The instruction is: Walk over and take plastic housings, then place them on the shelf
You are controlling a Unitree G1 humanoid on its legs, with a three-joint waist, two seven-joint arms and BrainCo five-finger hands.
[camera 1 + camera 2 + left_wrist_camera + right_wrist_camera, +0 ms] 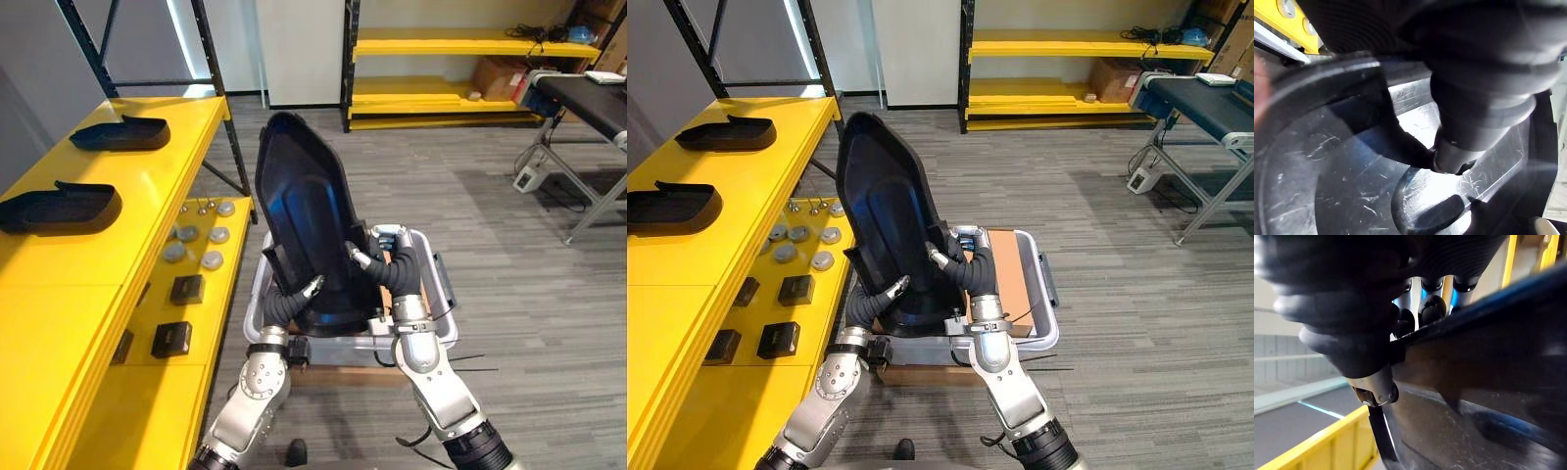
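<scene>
- Far left: the yellow shelf (pixel 147 186) carries two black plastic housings lying flat on its top level, the far housing (pixel 122 133) and the near housing (pixel 59 207), well apart; on the lower level lie grey discs (pixel 212 259) and small black boxes (pixel 186 289).
- Just right of the shelf, the large housing (pixel 299 196) stands nearly upright, its top tipped a little toward the shelf but clear of it; it is held over a grey bin (pixel 436 284), glossy hollow side toward the head camera.
- The left hand (pixel 308 289) takes the large housing's lower left part; the eye views show one fingertip on the hollow face, the rest hidden behind; the left wrist view adds the thumb (pixel 1449 159) pressed on the scratched inner surface; the hand is clamped on the large housing.
- The right hand (pixel 364 258) takes the lower right edge; its wrist view shows what the eye views do not: dark fingertips (pixel 1431 308) hooked over the rim; this hand is opening at the large housing.
- The right eye view shows a brown cardboard box (pixel 1004 264) in the bin beside the right wrist; the left eye view shows little of it past the arm.
- Far right: yellow back shelving (pixel 441 44) along the wall; a dark-topped table (pixel 588 98) on the grey floor.
</scene>
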